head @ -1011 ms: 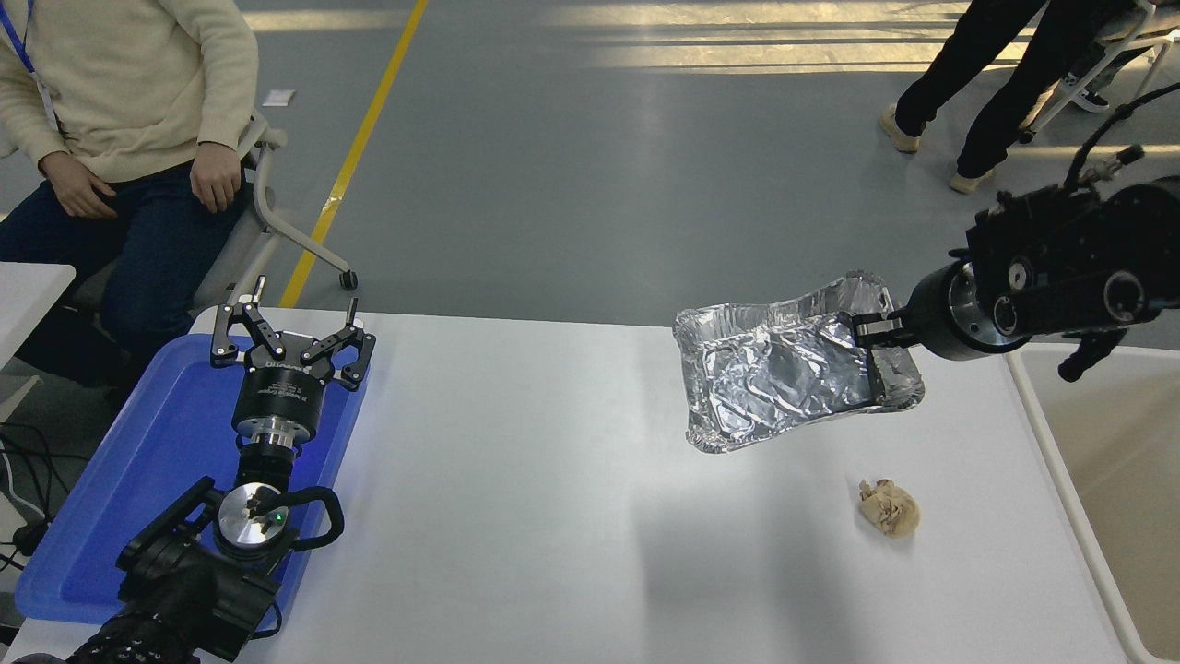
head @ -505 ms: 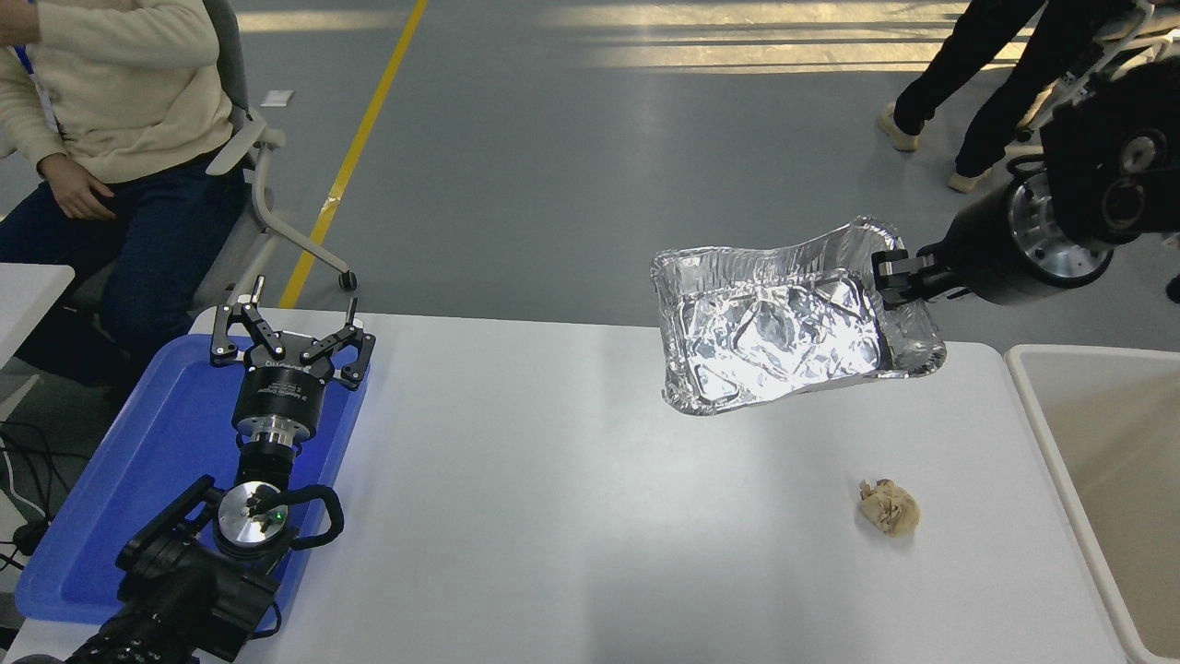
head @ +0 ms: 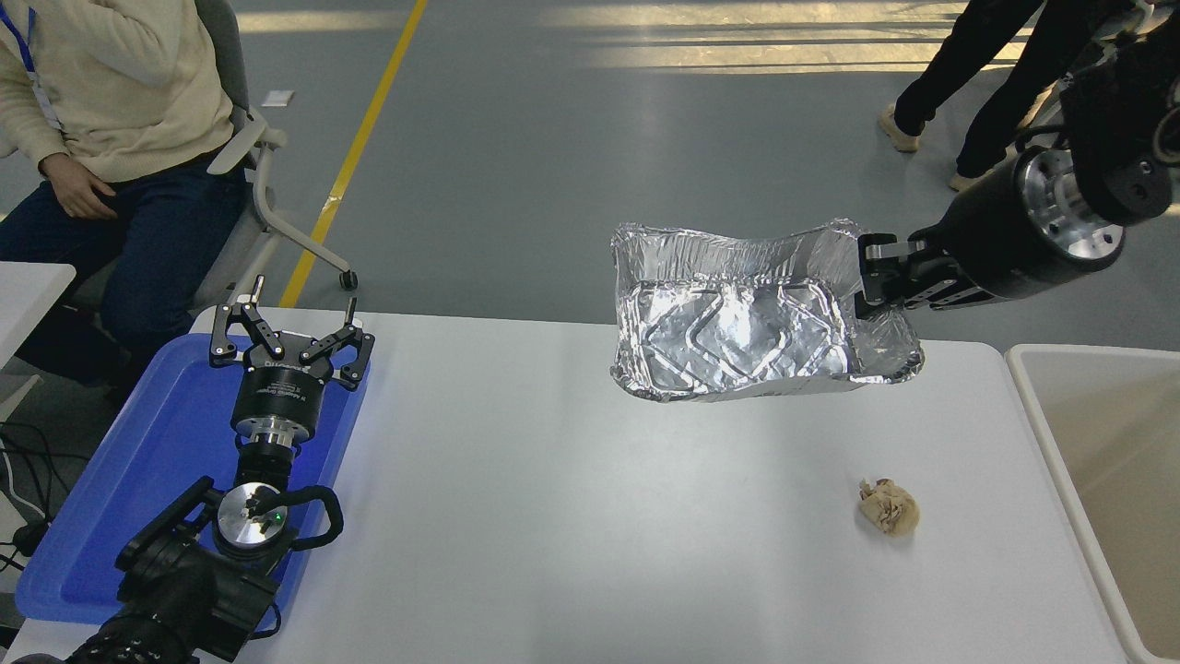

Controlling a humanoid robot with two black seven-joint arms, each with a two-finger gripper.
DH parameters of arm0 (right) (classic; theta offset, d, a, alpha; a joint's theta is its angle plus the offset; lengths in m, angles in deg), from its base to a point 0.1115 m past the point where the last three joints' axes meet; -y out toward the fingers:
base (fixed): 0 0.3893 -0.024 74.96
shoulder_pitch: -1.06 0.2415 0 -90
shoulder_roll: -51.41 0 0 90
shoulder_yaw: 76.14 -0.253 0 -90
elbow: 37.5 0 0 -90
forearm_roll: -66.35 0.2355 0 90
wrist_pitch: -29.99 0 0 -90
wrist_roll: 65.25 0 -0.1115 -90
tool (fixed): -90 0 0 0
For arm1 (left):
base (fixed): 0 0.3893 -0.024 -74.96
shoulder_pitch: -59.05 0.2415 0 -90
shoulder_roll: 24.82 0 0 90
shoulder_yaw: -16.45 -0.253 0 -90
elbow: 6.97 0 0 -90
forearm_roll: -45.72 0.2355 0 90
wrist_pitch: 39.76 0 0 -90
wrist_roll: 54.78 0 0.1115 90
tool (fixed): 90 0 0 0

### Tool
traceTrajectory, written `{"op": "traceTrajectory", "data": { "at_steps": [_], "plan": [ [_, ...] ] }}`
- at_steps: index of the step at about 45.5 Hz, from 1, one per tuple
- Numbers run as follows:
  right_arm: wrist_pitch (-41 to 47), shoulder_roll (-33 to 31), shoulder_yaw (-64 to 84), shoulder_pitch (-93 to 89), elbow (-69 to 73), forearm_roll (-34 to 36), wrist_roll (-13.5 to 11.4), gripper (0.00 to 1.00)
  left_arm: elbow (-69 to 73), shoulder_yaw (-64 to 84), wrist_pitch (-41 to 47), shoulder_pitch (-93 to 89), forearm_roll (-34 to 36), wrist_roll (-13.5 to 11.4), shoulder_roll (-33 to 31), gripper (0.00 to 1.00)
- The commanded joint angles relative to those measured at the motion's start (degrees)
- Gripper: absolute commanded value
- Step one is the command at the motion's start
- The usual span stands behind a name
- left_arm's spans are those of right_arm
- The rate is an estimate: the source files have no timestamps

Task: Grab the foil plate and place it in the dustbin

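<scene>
Two black fingers of the right gripper [head: 871, 275] pinch the right-hand wall of the foil plate [head: 737, 323], one finger outside the wall and one inside it, so the jaws are closed on the crinkled rim. The plate hangs in the air from that one edge, held clear of the white table [head: 553, 516], its open side facing up and tilted a little toward the camera, and its body stretches away to the left of the jaws. Behind the jaws the right arm runs up and to the right, toward the picture's edge. Below and slightly right of the jaws a small crumpled tan paper ball [head: 889, 506] lies on the table, well apart from the plate. To the right of the jaws and lower, the cream dustbin [head: 1042, 406] stands against the table's right end, not touching the plate. Far to the left of the jaws the left gripper [head: 293, 334] is parked over a blue tray [head: 120, 480], its fingers spread apart and holding nothing. A seated person [head: 111, 111] is at the far left corner
</scene>
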Motion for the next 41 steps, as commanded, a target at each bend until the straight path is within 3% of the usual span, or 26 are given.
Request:
{"op": "traceTrajectory", "data": {
  "at_steps": [1, 25, 41],
  "plan": [
    [1.7, -2.6, 1.5, -0.2, 0.0, -3.4, 0.3, 0.00, 0.0, 0.0, 0.1, 0.0, 0.0, 0.0, 0.0, 1.00],
    [2.9, -14.4, 8.3, -4.2, -1.1, -13.6, 0.4, 0.00, 0.0, 0.0, 0.0, 0.0, 0.0, 0.0, 0.0, 1.00],
    [3.6, -22.9, 8.8, -12.9, -14.2, -24.6, 0.3, 0.00, 0.0, 0.0, 0.0, 0.0, 0.0, 0.0, 0.0, 1.00]
  ]
}}
